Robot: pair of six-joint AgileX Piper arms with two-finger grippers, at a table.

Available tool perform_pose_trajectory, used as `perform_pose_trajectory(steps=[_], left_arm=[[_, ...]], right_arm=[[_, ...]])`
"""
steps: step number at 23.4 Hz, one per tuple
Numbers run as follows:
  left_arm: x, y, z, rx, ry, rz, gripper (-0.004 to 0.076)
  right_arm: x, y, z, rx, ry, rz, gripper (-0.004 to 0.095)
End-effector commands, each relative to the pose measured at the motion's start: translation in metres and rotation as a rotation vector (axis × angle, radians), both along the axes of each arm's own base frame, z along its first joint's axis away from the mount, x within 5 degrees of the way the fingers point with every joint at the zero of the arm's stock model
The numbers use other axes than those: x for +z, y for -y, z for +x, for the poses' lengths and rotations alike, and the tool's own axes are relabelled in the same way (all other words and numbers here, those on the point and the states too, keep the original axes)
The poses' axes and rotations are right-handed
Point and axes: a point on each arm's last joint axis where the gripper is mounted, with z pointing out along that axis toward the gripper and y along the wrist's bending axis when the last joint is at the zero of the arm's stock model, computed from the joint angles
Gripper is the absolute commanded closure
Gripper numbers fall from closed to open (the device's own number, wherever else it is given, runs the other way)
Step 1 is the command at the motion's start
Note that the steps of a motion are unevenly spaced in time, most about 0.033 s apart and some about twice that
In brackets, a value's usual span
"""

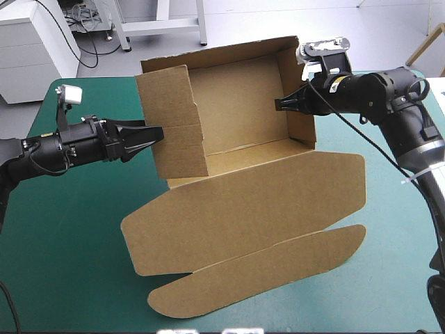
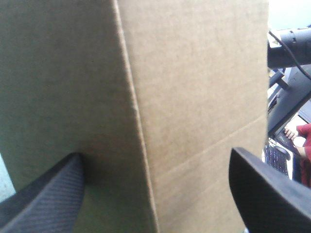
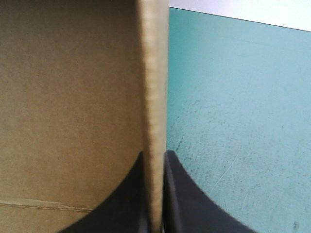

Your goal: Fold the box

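- Left gripper [image 1: 154, 135]: black fingers spread apart, the edge of the box's left wall between them. The tips are on either side of that wall [image 1: 170, 118]. The left wrist view shows mostly brown board ahead, crossed by creases.
- My read of the step: this wall is about to be gripped while the other arm anchors the tray. I would grip low and flat, with both fingertips bearing evenly on either side of the wall so the panel does not twist. I would go slowly, since the board should spring back if it is let go too soon.
- Box [image 1: 236, 104]: mid-table toward the far edge, on the teal-green cover [image 1: 69, 229]. It is an open tray with its left, back and right walls raised.
- Inside the tray: nothing, only bare board floor.
- Lid [image 1: 250, 209]: lying flat on the cover on the near side of the tray. Its rounded tuck flap [image 1: 264, 275] is nearer again and also flat.
- Right wall [image 1: 297, 97]: upright. In the right wrist view its edge runs straight between the fingers.
- Right gripper [image 1: 281, 104]: clamped on that wall, one finger inside the tray and one outside. I would hold it fixed as the anchor, because any drift here would slide the whole tray away from the left gripper.
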Motion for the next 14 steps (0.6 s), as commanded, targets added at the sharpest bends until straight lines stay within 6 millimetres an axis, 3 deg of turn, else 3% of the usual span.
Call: perform_pose_trajectory(steps=[1,7,14], left_arm=[[0.024,0.009,-0.010,0.060,0.018,-0.008,0.0155],[0.038,0.028,-0.018,0.370,0.040,0.169,0.0155],[0.025,0.053,-0.013,0.450,0.011,0.291,0.0155]], right_arm=[[0.029,-0.006,-0.013,-0.018,0.146,0.061,0.0907],[0.030,-0.006,-0.012,-0.041,0.167,0.051,0.0907],[0.032,-0.006,-0.011,-0.049,0.184,0.066,0.0907]])
